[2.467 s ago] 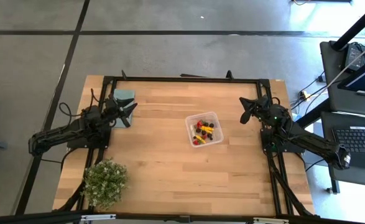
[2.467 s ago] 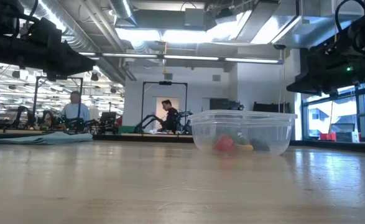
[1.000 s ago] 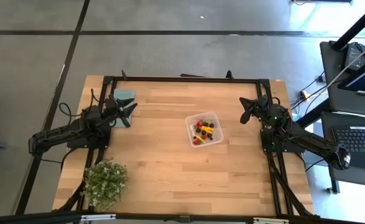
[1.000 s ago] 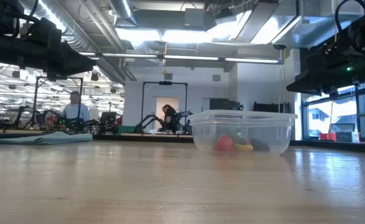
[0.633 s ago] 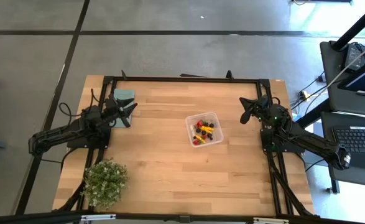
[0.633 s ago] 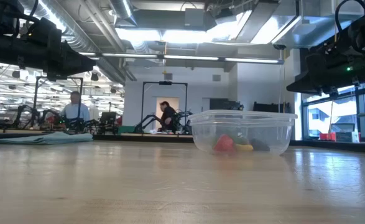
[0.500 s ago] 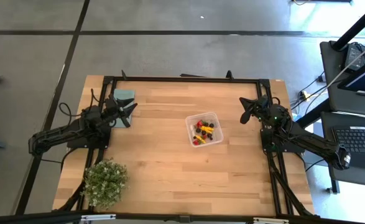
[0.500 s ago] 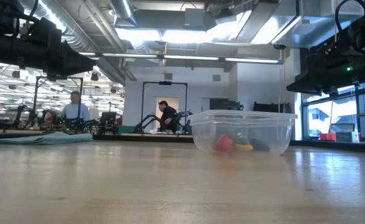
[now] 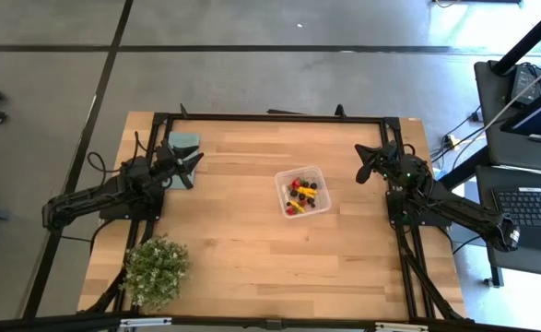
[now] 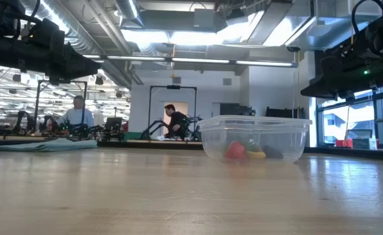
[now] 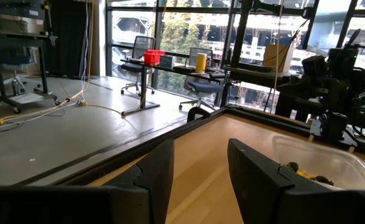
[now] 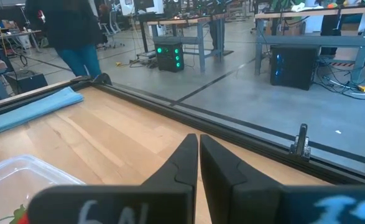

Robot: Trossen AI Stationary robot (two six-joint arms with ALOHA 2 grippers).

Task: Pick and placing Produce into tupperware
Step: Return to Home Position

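Produce (image 9: 300,195) inside tupperware (image 9: 316,175), mid-counter (image 9: 252,249). Left claw (image 9: 192,164) released, right claw (image 9: 364,164) clenched empty; both well apart from it. Risk low: stray arm swing could tip tupperware.

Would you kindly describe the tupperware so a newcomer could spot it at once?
On the wooden table, look just right of centre, between the left gripper and right gripper. The tupperware is a small square tub with rounded corners holding produce. Unlike the flat teal cloth and bushy plant, it is see-through.
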